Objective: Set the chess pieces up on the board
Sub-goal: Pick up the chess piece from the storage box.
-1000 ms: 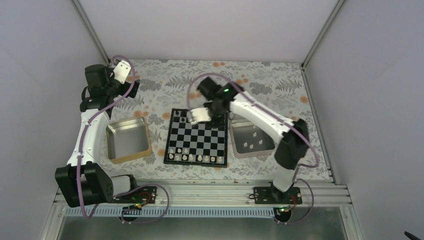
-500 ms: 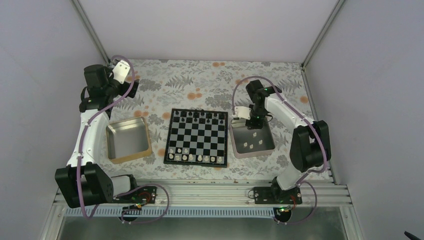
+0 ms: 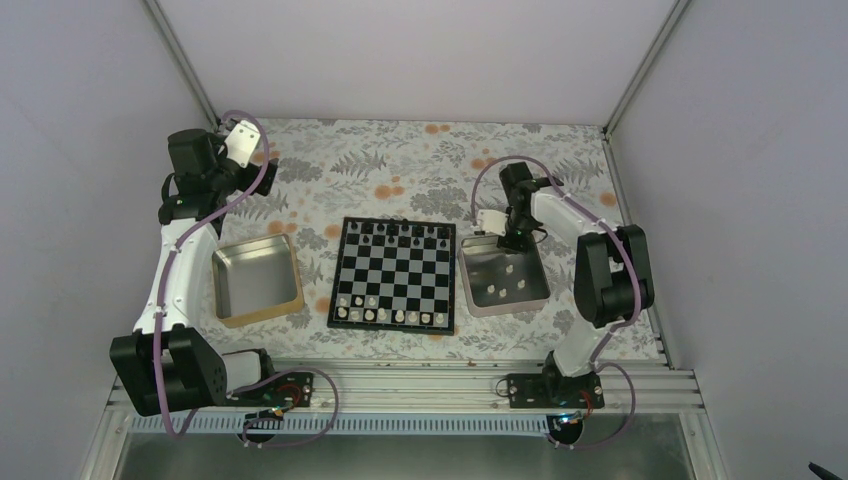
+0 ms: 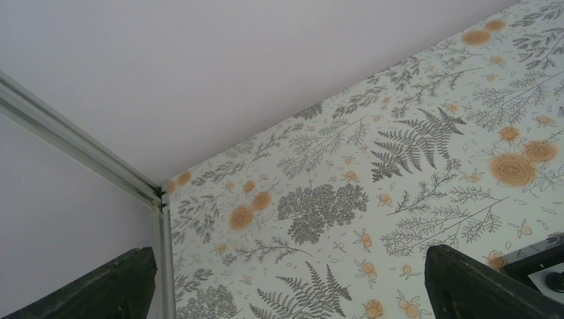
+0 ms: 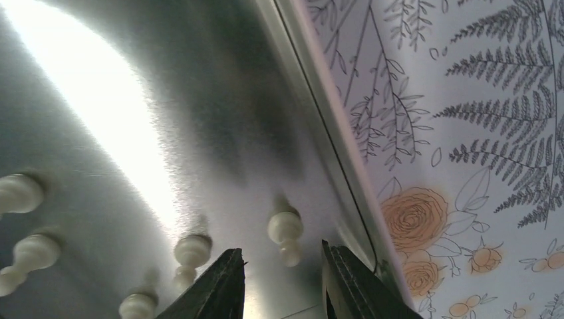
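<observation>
Chess pieces [image 3: 385,316] in white line the nearest rank of the board [image 3: 396,272], with three more on the rank behind at its left end, mid-bench [image 3: 400,170] on a floral print. Square metal trays flank the board. The left tray [image 3: 220,285] sits a little apart, and the right tray [image 3: 545,285] lies just beside the board's edge, holding a few loose cream pieces [image 5: 286,232]. Over that tray's far end hang the right arm's fingers [image 5: 233,282], parted by a narrow gap and pinching nothing; one cream piece lies just beyond their tips, near the tray wall. Black pieces [image 3: 403,231] stand along the board's far rank. Near the bench's far-left corner, the left arm's fingers [image 4: 479,286] are spread wide, gripping nothing.
</observation>
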`<control>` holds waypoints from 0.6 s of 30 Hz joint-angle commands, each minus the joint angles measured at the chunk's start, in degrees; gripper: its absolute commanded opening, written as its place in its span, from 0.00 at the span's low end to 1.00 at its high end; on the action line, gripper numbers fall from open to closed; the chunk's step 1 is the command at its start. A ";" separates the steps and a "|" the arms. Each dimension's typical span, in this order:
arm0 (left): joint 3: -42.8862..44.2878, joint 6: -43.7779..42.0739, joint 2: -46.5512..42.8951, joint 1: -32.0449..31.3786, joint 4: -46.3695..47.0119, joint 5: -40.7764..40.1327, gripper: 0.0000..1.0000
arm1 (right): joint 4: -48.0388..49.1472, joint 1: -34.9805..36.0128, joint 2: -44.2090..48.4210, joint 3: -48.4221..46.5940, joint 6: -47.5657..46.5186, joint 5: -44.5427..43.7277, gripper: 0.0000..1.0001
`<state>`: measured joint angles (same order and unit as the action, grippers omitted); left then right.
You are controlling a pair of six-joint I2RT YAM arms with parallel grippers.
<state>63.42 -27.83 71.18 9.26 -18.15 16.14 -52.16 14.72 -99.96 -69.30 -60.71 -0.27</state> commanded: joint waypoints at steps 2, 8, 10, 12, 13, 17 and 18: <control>1.27 -0.03 -0.12 0.32 0.24 0.20 1.00 | 2.88 -1.30 -1.91 -0.25 0.51 -1.26 0.32; 1.27 -0.11 0.26 0.32 0.28 0.31 1.00 | 2.71 -2.17 -4.15 -1.18 0.42 -1.40 0.33; 1.32 -0.11 0.52 0.34 0.22 0.34 1.00 | 2.60 -2.41 -4.78 -1.23 0.33 -1.50 0.33; 1.40 -0.11 0.61 0.31 0.29 0.31 1.00 | 2.57 -2.62 -5.12 -1.12 0.25 -1.74 0.33; 1.43 -0.11 0.67 0.32 0.26 0.34 1.00 | 2.44 -2.77 -5.21 -1.11 0.24 -1.67 0.33; 1.45 -0.12 0.97 0.32 0.30 0.45 1.00 | 2.56 -2.94 -5.35 -0.92 0.08 -1.11 0.29; 1.45 -0.11 0.98 0.38 0.31 0.47 1.00 | 2.54 -2.94 -5.41 -0.98 0.10 -0.65 0.25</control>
<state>63.42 -27.86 71.42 9.26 -18.13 16.16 -50.11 12.27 -104.71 -69.38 -60.58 -1.41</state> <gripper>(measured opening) 0.999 0.295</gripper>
